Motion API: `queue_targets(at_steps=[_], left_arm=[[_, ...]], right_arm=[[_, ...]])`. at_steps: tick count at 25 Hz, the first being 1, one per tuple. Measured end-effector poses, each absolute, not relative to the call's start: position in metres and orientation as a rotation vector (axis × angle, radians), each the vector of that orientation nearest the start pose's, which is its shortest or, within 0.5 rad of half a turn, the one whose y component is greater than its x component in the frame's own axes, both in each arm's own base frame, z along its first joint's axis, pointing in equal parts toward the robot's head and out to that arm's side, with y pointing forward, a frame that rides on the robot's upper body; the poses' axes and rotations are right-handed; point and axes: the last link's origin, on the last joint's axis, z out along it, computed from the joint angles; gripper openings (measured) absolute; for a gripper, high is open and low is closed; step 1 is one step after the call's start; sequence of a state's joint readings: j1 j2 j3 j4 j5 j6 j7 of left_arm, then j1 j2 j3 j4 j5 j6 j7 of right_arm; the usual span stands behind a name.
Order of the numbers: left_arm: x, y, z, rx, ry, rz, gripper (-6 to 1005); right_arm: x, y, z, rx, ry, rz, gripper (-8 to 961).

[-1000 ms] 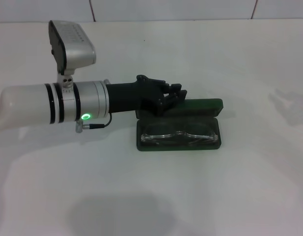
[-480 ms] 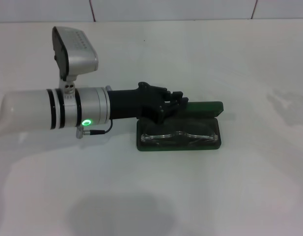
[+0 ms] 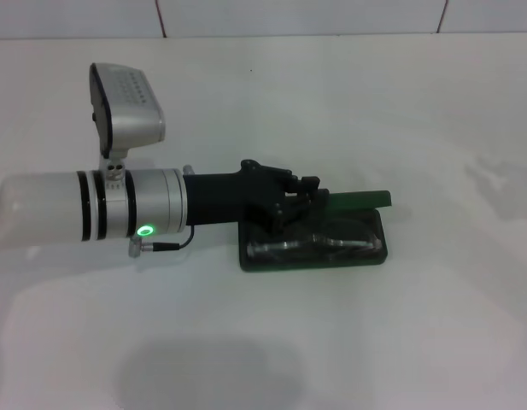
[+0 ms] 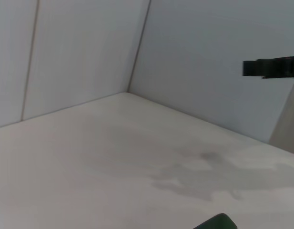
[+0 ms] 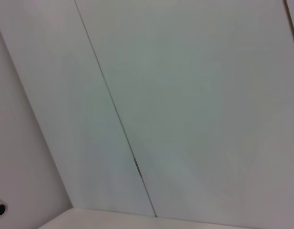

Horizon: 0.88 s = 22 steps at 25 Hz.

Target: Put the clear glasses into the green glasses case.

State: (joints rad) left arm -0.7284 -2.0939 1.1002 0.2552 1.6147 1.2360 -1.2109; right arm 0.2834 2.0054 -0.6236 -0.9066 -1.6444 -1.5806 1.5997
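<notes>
The green glasses case [image 3: 319,261] lies on the white table in the head view, just right of centre. The clear glasses [image 3: 331,243] rest inside its base, lens side toward the front. The lid [image 3: 361,200] stands about upright along the back edge, behind the glasses. My left gripper [image 3: 307,195] reaches in from the left and sits against the lid's left end, above the left part of the base. A green corner of the lid [image 4: 218,223] shows at the edge of the left wrist view. The right gripper is out of view.
The white table [image 3: 400,342] spreads all around the case, with a tiled wall [image 3: 297,17] along the back. My left arm's silver forearm [image 3: 118,209] and its camera block [image 3: 126,94] cover the table's left side. The right wrist view shows wall panels [image 5: 185,95] and a strip of the table.
The case lid has swung from lying back open to standing about upright behind the glasses. My left gripper has moved forward and a little right with it.
</notes>
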Motion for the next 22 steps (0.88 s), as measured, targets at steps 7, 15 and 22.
queue_targets(at_steps=[7,15,22], left_arm=[[-0.222,0.335,-0.097,-2.847,-0.629,-0.691,200],[-0.228,0.327,-0.100,-2.871,-0.642,-0.666,201],[-0.230,0.319,-0.105,-2.904,-0.636,-0.649,202]], right_arm=[[0.301,0.305,0.115,-2.258,0.753,0.932,277],[0.301,0.305,0.115,-2.260,0.753,0.933,282],[0.301,0.306,0.113,-2.264,0.754,0.931,287]])
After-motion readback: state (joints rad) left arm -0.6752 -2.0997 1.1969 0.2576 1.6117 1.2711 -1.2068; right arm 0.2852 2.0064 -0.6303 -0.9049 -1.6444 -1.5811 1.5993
